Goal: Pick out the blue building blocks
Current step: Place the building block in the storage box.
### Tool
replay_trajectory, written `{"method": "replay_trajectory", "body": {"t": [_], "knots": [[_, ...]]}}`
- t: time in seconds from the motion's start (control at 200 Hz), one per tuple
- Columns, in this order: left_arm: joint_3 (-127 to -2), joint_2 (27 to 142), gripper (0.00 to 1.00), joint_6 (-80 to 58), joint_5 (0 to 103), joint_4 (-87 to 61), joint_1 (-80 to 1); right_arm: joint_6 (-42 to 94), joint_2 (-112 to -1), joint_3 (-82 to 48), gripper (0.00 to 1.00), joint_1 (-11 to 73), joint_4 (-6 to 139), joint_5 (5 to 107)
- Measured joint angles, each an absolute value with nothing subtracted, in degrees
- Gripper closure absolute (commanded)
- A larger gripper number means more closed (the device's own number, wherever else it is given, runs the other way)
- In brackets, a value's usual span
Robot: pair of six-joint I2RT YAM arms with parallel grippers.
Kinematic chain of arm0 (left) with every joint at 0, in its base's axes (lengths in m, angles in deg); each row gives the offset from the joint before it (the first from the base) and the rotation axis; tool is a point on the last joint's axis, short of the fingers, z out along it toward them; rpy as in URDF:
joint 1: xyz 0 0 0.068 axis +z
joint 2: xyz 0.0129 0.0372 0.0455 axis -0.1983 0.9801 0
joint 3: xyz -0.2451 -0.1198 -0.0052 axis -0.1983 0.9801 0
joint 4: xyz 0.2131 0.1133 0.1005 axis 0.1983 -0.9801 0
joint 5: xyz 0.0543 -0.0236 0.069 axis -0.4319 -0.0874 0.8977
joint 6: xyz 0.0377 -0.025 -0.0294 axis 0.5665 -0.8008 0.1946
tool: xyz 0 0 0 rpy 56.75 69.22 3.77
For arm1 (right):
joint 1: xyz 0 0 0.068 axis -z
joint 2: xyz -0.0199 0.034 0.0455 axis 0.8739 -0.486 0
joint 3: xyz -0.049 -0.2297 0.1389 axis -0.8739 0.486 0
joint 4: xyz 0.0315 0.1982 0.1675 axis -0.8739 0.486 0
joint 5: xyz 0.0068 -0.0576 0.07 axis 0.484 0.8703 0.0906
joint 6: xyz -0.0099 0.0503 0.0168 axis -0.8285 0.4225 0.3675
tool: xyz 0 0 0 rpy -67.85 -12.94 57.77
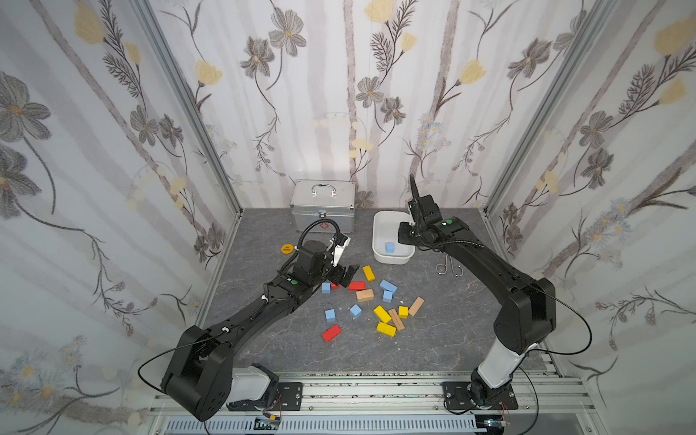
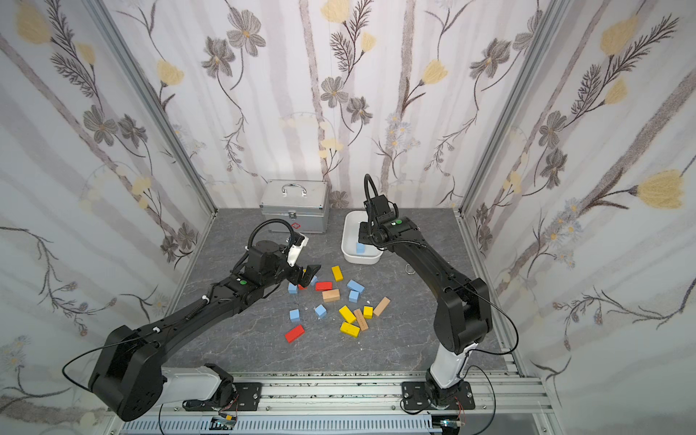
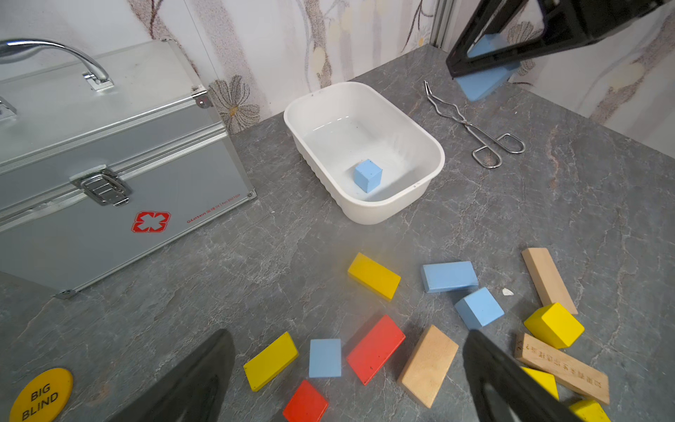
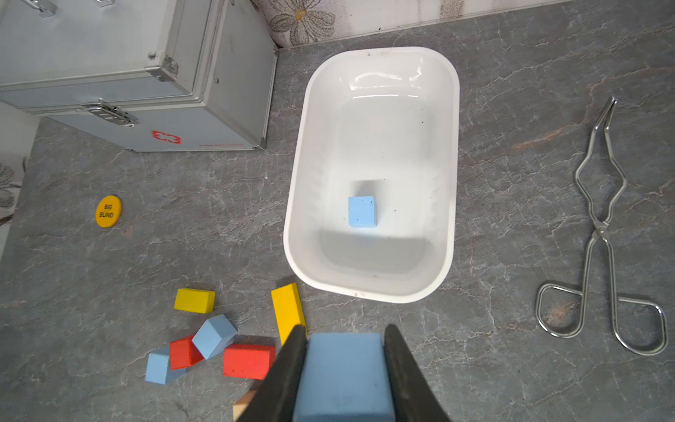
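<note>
The right gripper [image 4: 344,332] clenches a blue block [image 4: 343,376] high by the rim of the white tub [image 4: 365,295] — dropped early, it might clip the edge and bounce out. The left gripper [image 3: 349,334] gapes over loose blue blocks [image 1: 388,286], at the tub's seven o'clock.

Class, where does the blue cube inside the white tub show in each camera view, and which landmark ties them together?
In a top view: blue cube in the white tub, toward its near end.
In a top view: blue cube, likewise.
Left wrist: blue cube in the tub.
Right wrist: blue cube on the tub floor.
Shared landmark: silver case beside the tub.
</note>
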State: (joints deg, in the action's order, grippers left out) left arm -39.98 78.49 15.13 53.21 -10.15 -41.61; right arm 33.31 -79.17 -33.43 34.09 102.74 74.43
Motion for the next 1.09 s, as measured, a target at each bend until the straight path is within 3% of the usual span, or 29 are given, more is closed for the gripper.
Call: {"method": "replay_trajectory", "body": {"t": [0.54,1.094], "knots": [[-44.72,93.73,0.0,14.26,50.15,-2.92,-41.13,27.72,-97.75,-47.97,1.0,37.68,105.27,74.45],[-44.94,95.52,0.0,15.02,48.51,-2.92,-41.13,26.71,-109.4,-56.52,1.0,39.51,107.46,75.92]]}}
